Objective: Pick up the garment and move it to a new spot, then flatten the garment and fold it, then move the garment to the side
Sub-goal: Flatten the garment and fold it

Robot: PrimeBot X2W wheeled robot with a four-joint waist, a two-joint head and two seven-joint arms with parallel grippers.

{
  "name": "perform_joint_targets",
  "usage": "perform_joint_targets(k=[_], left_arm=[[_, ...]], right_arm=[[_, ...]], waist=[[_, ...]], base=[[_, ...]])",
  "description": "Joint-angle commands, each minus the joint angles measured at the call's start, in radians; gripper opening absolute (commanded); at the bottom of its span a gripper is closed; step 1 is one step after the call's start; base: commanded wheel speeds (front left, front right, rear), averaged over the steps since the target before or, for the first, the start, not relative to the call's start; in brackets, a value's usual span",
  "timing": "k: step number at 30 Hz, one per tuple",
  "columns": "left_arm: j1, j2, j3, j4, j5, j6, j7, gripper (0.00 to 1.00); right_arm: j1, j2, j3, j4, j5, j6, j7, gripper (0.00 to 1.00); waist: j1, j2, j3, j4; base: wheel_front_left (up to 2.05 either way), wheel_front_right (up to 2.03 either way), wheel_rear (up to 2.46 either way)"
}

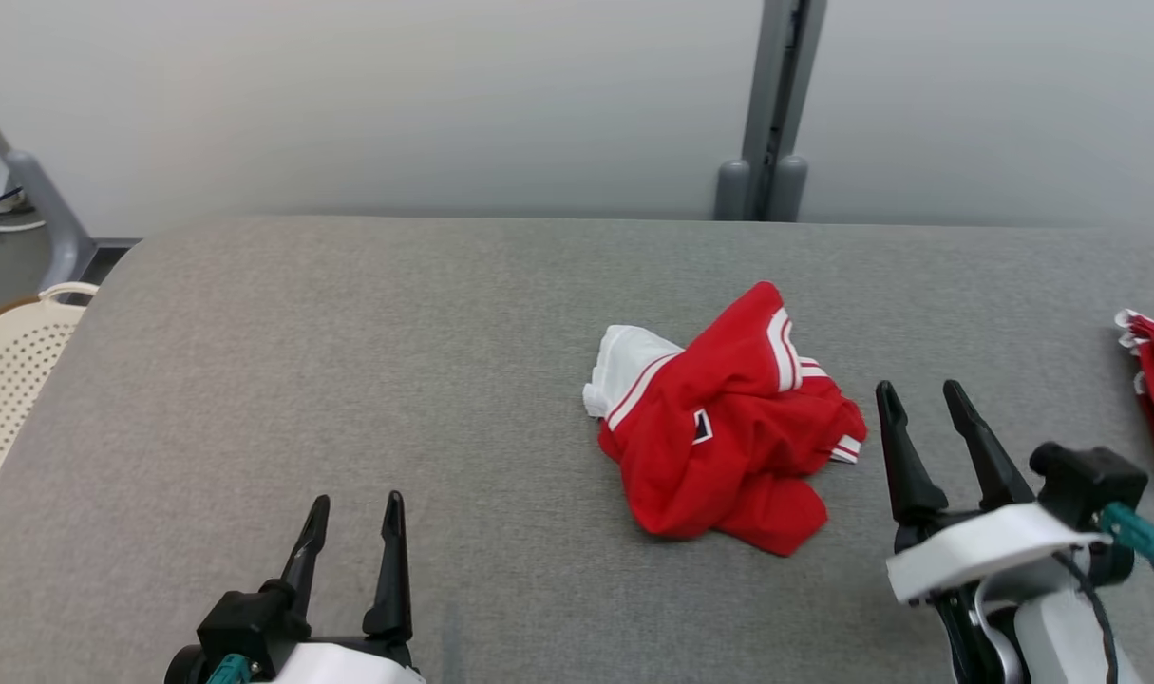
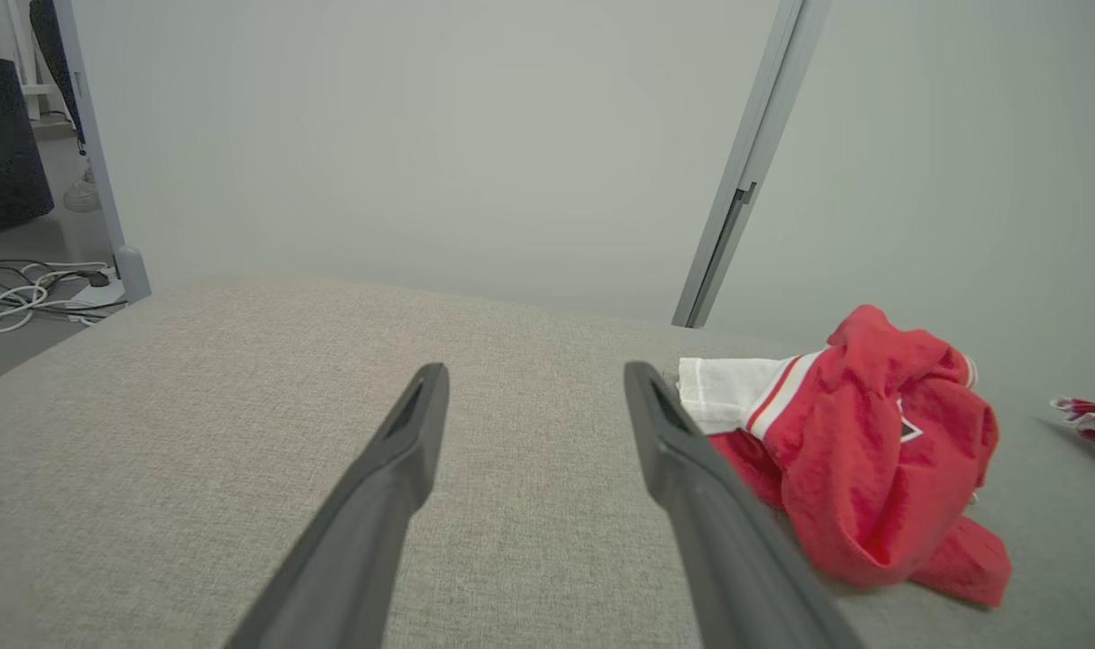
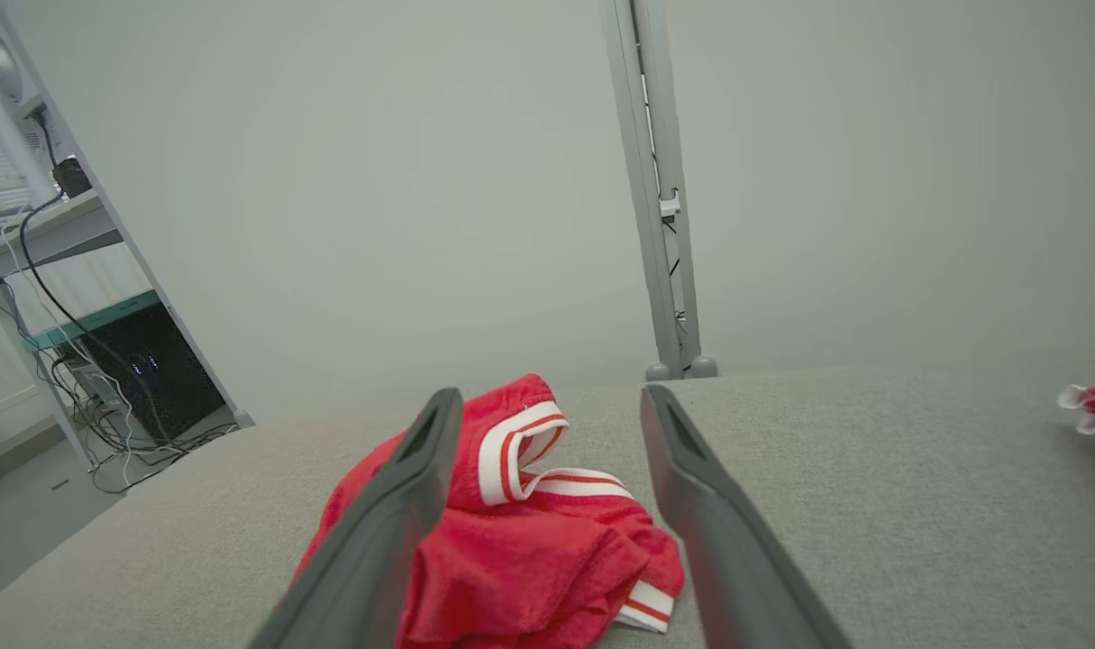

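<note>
L gripper (image 1: pixel 358 497) & R gripper (image 1: pixel 918 385) both released, empty; red garment (image 1: pixel 728 446) crumpled btwn, nearer R.

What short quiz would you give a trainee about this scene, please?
1. True or false: the right gripper is shut on the red garment.
2. Multiple choice: the garment lies A) spread flat, B) crumpled in a heap, C) neatly folded.
3. Fill in: beside the table's left edge stands a cream ____.

Key: 1 false, the right gripper is open beside the garment; 2 B; 3 basket.
</note>
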Motion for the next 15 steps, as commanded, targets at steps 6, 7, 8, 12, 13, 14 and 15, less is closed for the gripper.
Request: perform_joint_targets(k=[6,7,8,12,13,14,15], left_arm=[[-0.026,0.003,-0.022,0.004,-0.001,-0.003,-0.001,1.00],[-0.029,0.003,-0.026,0.005,-0.001,-0.002,-0.001,1.00],[-0.029,0.003,-0.029,0.006,0.000,-0.001,-0.001,1.00],[-0.028,0.003,-0.038,0.011,0.002,0.004,-0.001,1.00],[-0.028,0.003,-0.039,0.011,0.002,0.003,-0.001,1.00],[-0.028,0.003,-0.039,0.011,0.002,0.003,-0.001,1.00],[-0.027,0.003,-0.039,0.012,0.001,0.004,-0.001,1.00]], right_arm=[[-0.131,-0.005,0.001,0.153,0.029,0.000,0.075,1.00],[-0.150,-0.005,-0.001,0.180,0.031,0.000,0.086,1.00],[-0.166,-0.005,-0.007,0.206,0.042,0.000,0.093,1.00],[-0.222,-0.011,-0.040,0.311,0.089,0.000,0.125,1.00],[-0.232,-0.015,-0.043,0.337,0.088,0.000,0.134,1.00],[-0.232,-0.015,-0.043,0.337,0.088,0.000,0.134,1.00],[-0.241,-0.017,-0.044,0.359,0.092,0.000,0.143,1.00]], waist=[[0.0000,-0.0001,0.028,0.098],[0.0000,-0.0001,0.032,0.112],[0.0000,-0.0001,0.034,0.126],[0.0000,-0.0001,0.039,0.175],[0.0000,-0.0001,0.038,0.186],[0.0000,-0.0001,0.038,0.186],[0.0000,-0.0001,0.036,0.195]], base=[[0.00,0.00,0.00],[0.00,0.00,0.00],[0.00,0.00,0.00],[0.00,0.00,0.00],[0.00,0.00,0.00],[0.00,0.00,0.00],[0.00,0.00,0.00]])
